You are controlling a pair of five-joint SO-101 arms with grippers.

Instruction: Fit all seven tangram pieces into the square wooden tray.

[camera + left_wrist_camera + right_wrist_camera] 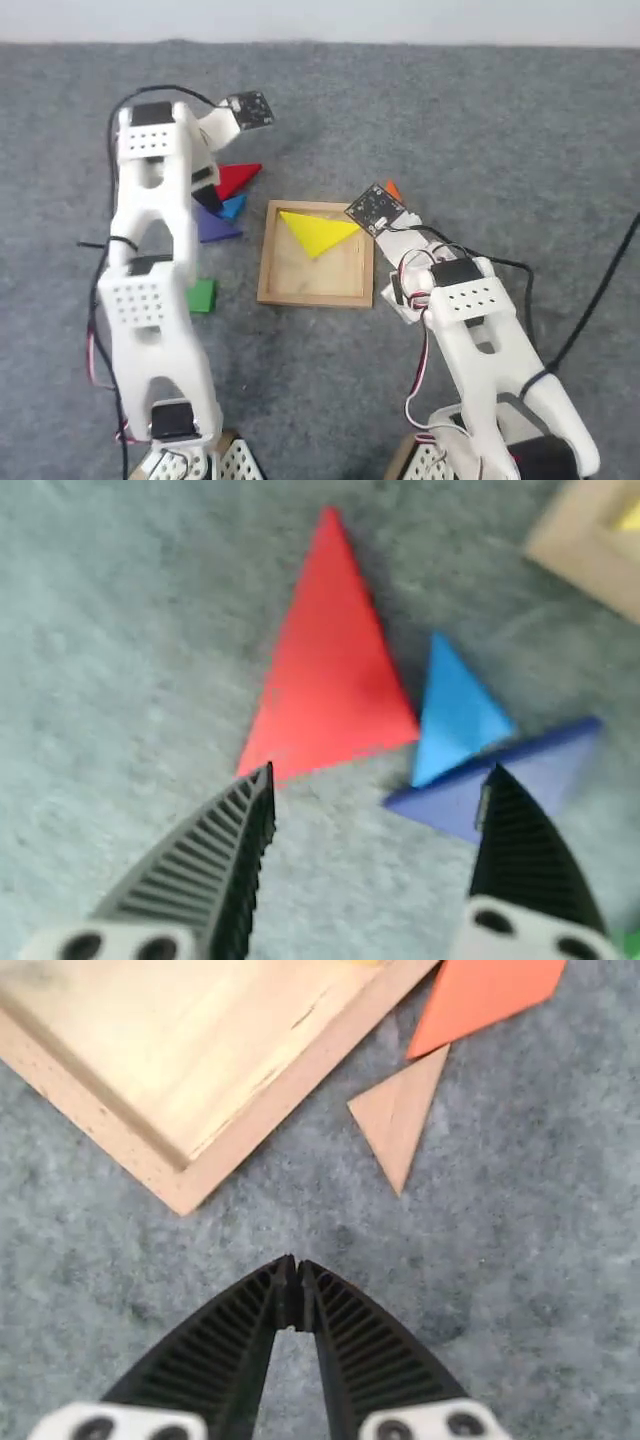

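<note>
The square wooden tray [268, 285] lies mid-table with a yellow triangle [318, 231] in its far part. Left of it lie a red triangle [238, 178], a small blue triangle [233, 207] and a purple triangle [215, 229]. My left gripper [380, 780] hangs open just above the cloth, its tips near the red triangle [330, 680] and the purple triangle [545, 763]; the blue triangle [455, 715] overlaps the purple one. My right gripper [297, 1272] is shut and empty beside the tray's corner [185, 1185]. A tan triangle [400, 1115] and an orange piece [485, 995] lie beyond it.
A green square [202, 296] rests on the grey cloth by the middle of the left arm. The orange piece [393, 187] peeks out behind the right wrist camera. Open cloth stretches behind the tray and to the far right.
</note>
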